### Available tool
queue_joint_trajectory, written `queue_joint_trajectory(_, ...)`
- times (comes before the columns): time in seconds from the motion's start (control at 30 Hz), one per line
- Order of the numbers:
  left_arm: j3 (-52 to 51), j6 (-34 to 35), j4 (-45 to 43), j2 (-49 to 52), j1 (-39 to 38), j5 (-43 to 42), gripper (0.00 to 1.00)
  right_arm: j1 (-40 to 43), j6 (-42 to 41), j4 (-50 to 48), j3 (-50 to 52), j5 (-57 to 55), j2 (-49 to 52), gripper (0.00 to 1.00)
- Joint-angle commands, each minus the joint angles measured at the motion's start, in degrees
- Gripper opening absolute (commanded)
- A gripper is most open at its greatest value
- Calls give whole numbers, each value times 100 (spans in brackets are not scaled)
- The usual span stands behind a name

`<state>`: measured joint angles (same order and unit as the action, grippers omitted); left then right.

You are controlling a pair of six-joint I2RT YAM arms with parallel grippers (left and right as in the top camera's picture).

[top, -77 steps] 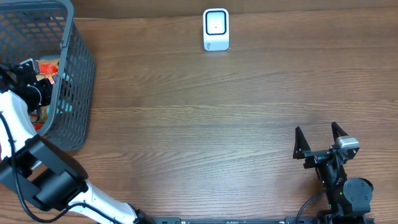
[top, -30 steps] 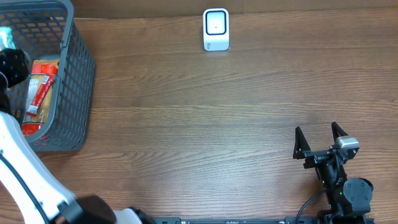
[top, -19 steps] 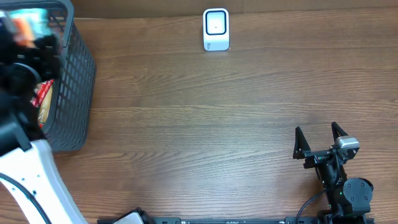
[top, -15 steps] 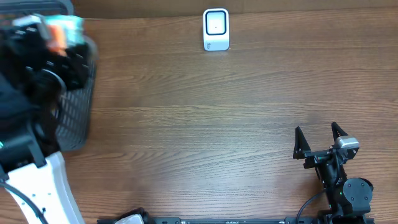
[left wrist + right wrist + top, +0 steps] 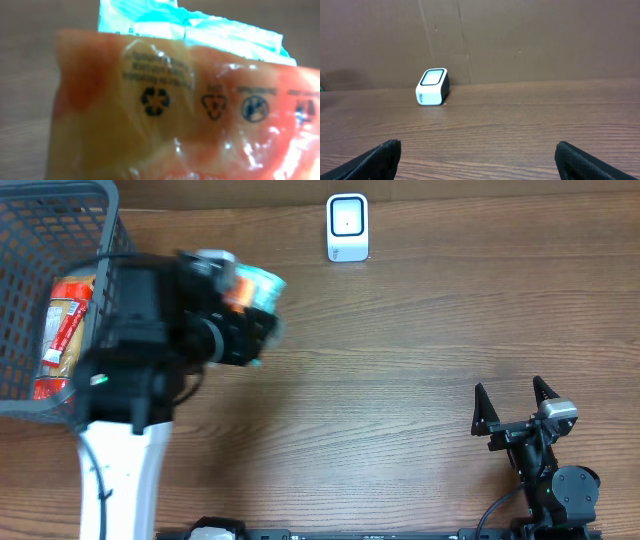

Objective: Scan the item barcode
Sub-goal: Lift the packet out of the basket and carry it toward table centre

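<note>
Left gripper (image 5: 248,308), jaws clamped on orange-teal snack pkt (image 5: 165,115), hangs right of basket (image 5: 108,225); right gripper (image 5: 508,386), near right, jaws wide apart.

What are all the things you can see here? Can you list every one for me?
snack packet: one, orange and yellow with a teal edge, held up above the table beside the basket
other packet: one, red and yellow, lying inside the basket
basket: one, grey mesh, far left of the table
scanner: one, white, middle of the table's back edge
table: one, brown wood, under everything
left arm: one, black and white, reaching over the table from the left, jaws closed on the snack packet
right arm: one, black, near right corner, jaws open and empty
</note>
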<state>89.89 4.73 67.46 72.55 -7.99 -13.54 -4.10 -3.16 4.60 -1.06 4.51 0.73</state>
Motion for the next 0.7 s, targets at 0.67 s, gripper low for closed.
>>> queue_joint_trajectory(0.67, -2409, 2542, -2782, 1438, -3499, 973, 41, 37, 22, -20, 61, 13, -46, 100)
